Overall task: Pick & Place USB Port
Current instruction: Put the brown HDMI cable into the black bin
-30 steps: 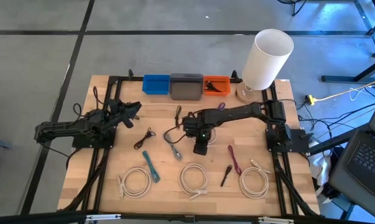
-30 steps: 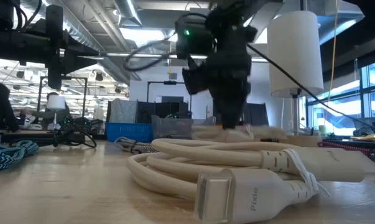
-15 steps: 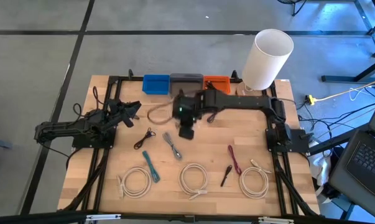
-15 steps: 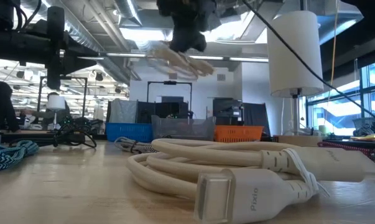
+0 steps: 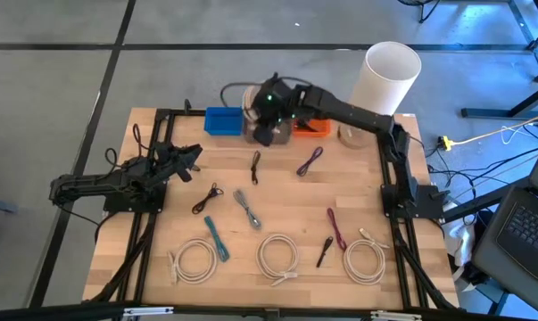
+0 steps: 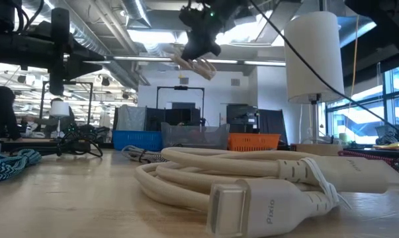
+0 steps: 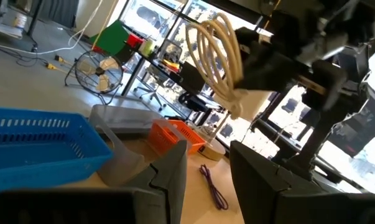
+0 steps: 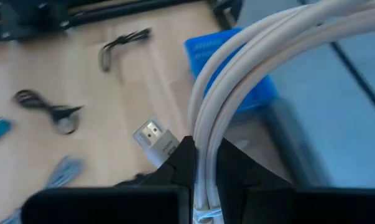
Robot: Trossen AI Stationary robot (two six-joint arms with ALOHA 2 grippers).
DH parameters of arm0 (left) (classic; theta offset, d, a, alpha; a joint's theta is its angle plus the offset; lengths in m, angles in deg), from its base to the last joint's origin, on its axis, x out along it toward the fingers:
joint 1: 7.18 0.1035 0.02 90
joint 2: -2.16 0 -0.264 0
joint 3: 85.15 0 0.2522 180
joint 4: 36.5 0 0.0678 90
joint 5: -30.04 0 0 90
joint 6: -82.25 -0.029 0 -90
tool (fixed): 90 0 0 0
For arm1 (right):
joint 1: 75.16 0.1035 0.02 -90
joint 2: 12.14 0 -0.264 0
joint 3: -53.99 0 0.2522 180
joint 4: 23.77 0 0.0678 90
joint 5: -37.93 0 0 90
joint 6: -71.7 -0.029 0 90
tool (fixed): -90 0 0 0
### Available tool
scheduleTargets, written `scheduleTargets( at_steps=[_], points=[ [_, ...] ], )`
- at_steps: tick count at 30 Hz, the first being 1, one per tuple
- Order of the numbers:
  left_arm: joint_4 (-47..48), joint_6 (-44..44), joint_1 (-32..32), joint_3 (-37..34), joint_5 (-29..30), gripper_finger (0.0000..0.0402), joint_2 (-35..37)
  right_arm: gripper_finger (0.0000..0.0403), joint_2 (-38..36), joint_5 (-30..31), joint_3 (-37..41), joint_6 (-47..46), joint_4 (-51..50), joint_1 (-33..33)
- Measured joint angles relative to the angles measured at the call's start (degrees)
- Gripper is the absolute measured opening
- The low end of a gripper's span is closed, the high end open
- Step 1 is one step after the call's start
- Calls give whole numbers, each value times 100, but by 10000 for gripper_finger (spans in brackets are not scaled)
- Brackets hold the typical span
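Note:
My right gripper (image 5: 267, 130) is shut on a coil of beige cable (image 5: 236, 93), held high over the bins at the table's far edge. The coil also shows in the low view (image 6: 191, 61) and the left wrist view (image 7: 215, 59). Below stand a blue bin (image 5: 222, 120), a grey bin (image 7: 122, 118) and an orange bin (image 5: 315, 127). My left gripper (image 5: 190, 160) is open and empty at the table's left; in its own view (image 7: 209, 171) its fingers stand apart. My right gripper pinches several strands of the coil (image 8: 203, 152) between its two fingers, which lie across the strands. The coil is lifted clear of the table and the bins. Its loop stands out beyond the fingers, and a connector end (image 8: 153, 137) hangs free.
On the table lie a black cable (image 5: 255, 165), a purple one (image 5: 310, 160), a grey braided one (image 5: 247, 209), a teal one (image 5: 217, 236), a maroon one (image 5: 336, 227) and three white coils (image 5: 277, 257) near the front. A white lamp (image 5: 384, 85) stands at the far right.
My right gripper has risen from the middle of the table and gone toward the far edge with the coil. The coil has been lifted clear of the table and now hangs above the bins.

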Motion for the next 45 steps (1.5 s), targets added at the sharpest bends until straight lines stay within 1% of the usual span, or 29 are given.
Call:
scheduleTargets(
  at_steps=[4, 8, 13, 21, 26, 33, 37, 39, 45],
  points=[
    [2, -94, 0, 0, 112, 114, 0, 36, 3, -4, -2, 219, 303, -386],
    [-1, -102, 0, 0, 218, 114, 0, 36, 169, -13, -9, 290, 495, -719],
    [-1, -62, 0, 0, 218, 114, 0, 36, 579, -303, -9, 302, 491, -955],
    [-1, -52, 0, 0, 220, 114, 0, 36, 1198, -328, -9, 629, 670, -958],
    [-1, -44, 0, 0, 220, 114, 0, 36, 1562, -190, -2, 621, 615, -958],
    [16, -44, 0, 0, 220, 114, 0, 36, 1908, -157, -2, 584, 642, -929],
    [149, -46, 0, 0, 220, 114, 0, 36, 2068, -151, -2, 587, 651, -879],
    [157, -46, 0, 1, 210, 114, 0, 36, 2117, -246, -2, 584, 637, -859],
    [157, -85, 0, 2, 207, 114, 0, 36, 2120, -187, -2, 437, 583, -824]
  ],
)
